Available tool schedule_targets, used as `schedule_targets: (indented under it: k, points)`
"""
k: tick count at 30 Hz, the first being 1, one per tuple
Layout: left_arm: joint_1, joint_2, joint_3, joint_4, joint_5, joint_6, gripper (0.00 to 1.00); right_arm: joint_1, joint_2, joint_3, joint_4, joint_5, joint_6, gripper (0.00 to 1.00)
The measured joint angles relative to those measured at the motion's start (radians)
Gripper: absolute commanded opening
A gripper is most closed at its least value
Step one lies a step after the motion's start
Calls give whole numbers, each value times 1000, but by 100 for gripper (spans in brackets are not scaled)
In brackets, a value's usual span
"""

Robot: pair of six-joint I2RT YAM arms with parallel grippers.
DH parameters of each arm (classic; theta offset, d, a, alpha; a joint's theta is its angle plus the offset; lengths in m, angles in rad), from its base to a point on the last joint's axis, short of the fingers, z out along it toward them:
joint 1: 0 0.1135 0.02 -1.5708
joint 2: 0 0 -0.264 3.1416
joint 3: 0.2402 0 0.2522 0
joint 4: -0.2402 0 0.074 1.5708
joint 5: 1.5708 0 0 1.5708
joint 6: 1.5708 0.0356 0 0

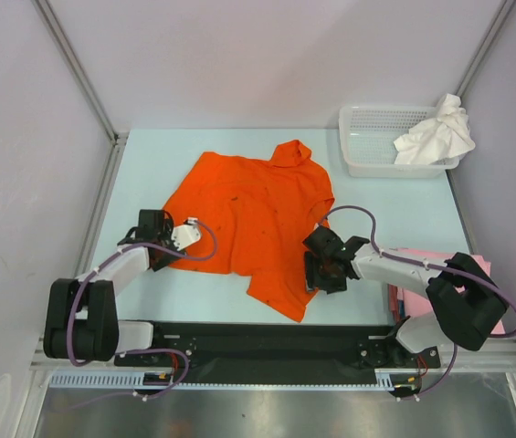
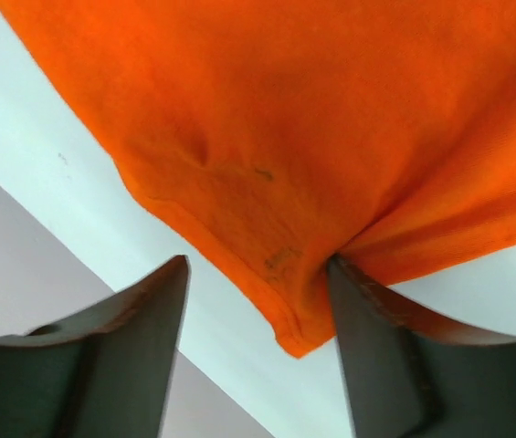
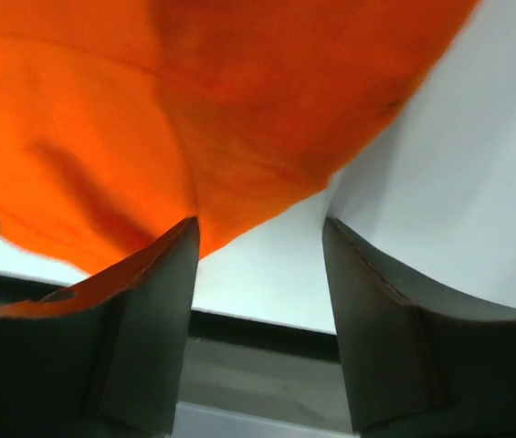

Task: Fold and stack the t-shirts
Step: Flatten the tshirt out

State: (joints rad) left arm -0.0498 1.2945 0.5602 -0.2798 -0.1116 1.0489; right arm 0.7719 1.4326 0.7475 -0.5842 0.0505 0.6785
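A bright orange t-shirt [image 1: 248,205] lies spread out, somewhat rumpled, in the middle of the table. My left gripper [image 1: 168,248] is low at its near-left corner. In the left wrist view that gripper [image 2: 258,274] is open, the orange corner [image 2: 303,328] lies between its fingers, and the right finger [image 2: 367,338] touches the cloth. My right gripper [image 1: 321,274] is at the shirt's near-right edge. In the right wrist view it [image 3: 259,228] is open, with orange cloth [image 3: 148,119] at its left finger [image 3: 148,310] and bare table in the gap. A white t-shirt [image 1: 436,135] hangs crumpled over the basket. Pale pink t-shirts [image 1: 405,299] lie under my right arm.
The white lattice basket [image 1: 372,137] stands at the back right corner. The black base rail [image 1: 267,342] runs along the near edge. Grey walls close the table on the left, back and right.
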Motion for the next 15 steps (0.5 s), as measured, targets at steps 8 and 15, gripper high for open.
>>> schedule_targets:
  k: [8, 15]
  points:
    - [8, 33, -19, 27, 23, -17, 0, -39, 8, -27, 109, -66, 26, 0]
    - [35, -101, 66, -104, 75, -145, 0, -200, -212, -1, 52, -31, -25, 0]
